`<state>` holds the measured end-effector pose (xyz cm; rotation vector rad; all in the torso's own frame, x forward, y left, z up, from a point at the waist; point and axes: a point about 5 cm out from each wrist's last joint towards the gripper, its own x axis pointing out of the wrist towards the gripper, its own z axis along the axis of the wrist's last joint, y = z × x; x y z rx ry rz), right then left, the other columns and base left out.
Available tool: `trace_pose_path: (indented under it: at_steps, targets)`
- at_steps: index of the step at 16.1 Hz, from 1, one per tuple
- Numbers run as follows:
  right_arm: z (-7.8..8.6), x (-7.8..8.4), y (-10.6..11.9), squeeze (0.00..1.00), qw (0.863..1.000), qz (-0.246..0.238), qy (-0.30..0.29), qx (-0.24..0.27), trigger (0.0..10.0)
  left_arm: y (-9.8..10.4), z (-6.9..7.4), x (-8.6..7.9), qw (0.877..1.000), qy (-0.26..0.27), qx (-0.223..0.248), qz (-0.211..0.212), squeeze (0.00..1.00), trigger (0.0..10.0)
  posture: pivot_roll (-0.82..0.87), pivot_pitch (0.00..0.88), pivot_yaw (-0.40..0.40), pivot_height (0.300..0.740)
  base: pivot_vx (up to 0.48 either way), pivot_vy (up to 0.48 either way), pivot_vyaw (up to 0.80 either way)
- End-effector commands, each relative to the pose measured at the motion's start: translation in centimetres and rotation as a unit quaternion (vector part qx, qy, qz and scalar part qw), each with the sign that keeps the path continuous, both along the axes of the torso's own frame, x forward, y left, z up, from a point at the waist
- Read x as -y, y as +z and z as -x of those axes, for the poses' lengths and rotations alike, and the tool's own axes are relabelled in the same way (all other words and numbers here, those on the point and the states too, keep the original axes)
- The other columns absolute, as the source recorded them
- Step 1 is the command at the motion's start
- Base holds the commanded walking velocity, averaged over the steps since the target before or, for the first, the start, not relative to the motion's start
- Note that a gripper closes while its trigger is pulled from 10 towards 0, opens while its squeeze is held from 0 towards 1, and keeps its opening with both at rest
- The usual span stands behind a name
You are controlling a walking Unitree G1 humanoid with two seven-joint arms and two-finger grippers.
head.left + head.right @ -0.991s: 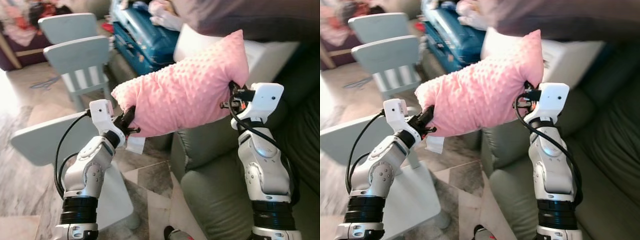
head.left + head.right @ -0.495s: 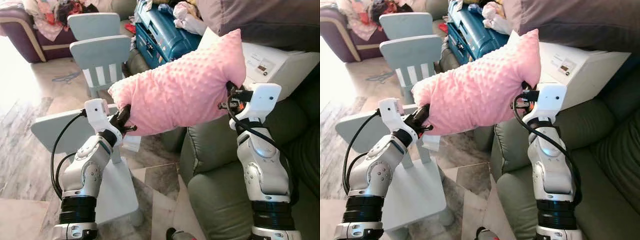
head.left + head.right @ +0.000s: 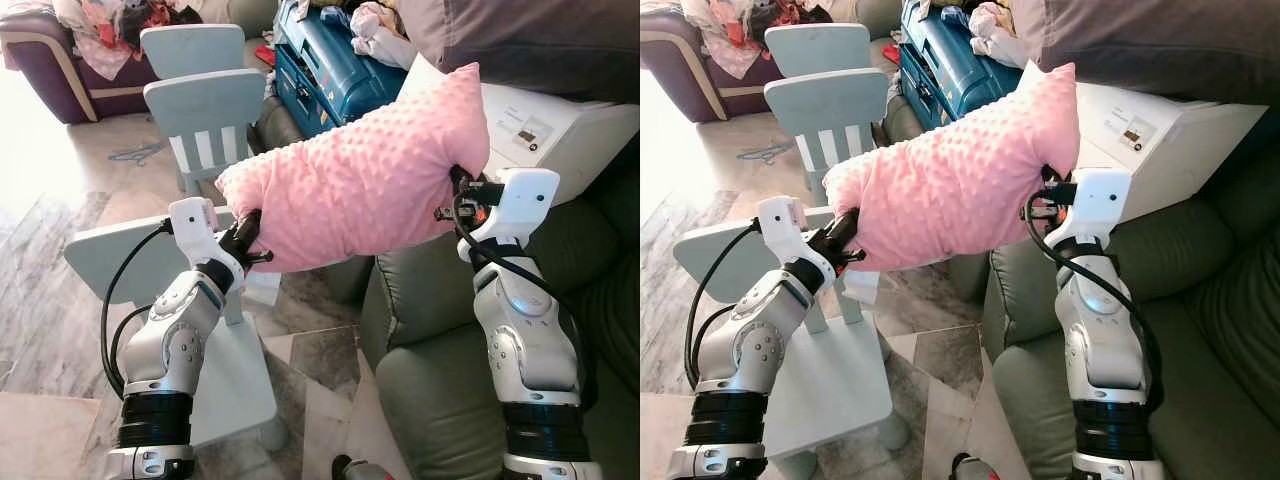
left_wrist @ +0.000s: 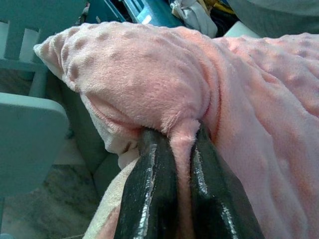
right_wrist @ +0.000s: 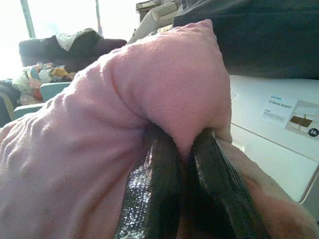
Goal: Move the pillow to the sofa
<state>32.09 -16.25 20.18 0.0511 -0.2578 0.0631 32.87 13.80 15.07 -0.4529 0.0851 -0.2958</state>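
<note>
One pink pillow (image 3: 365, 175); left gripper (image 4: 175, 149), right gripper (image 5: 183, 144) each pinching it.

The pillow (image 3: 365, 175) is pink with a raised dotted texture. The sofa (image 3: 430, 400) is dark olive green, the chairs (image 3: 205, 110) pale blue-green, the suitcase (image 3: 325, 70) blue.

pillow (image 3: 365, 170) between both grippers | chairs (image 3: 205, 110) left | sofa (image 3: 440, 390) right, below
</note>
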Motion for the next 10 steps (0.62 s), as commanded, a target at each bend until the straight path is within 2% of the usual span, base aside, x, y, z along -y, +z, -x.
trace_pose_path:
  at_steps: [1,8,10]
  targets:
    - [0.14,0.01,0.08,0.0,1.0,-0.003,0.0,0.001,0.0,0.71,-0.06,0.0,1.0,-0.001,0.012,-0.001,0.0,10.0,-0.13,0.106,-0.026,0.74,0.0,0.394,0.0]
    - [0.06,0.01,0.01,0.0,1.0,-0.006,0.0,-0.001,0.0,0.71,-0.06,0.14,1.0,-0.005,0.009,-0.003,0.0,10.0,-0.13,0.106,-0.024,0.74,0.0,0.462,0.0]
    - [0.05,0.02,-0.03,0.0,1.0,-0.006,-0.001,-0.001,0.0,0.83,-0.02,0.16,1.0,-0.006,0.017,-0.012,0.0,10.0,-0.13,0.106,-0.024,0.74,0.0,0.172,0.0]
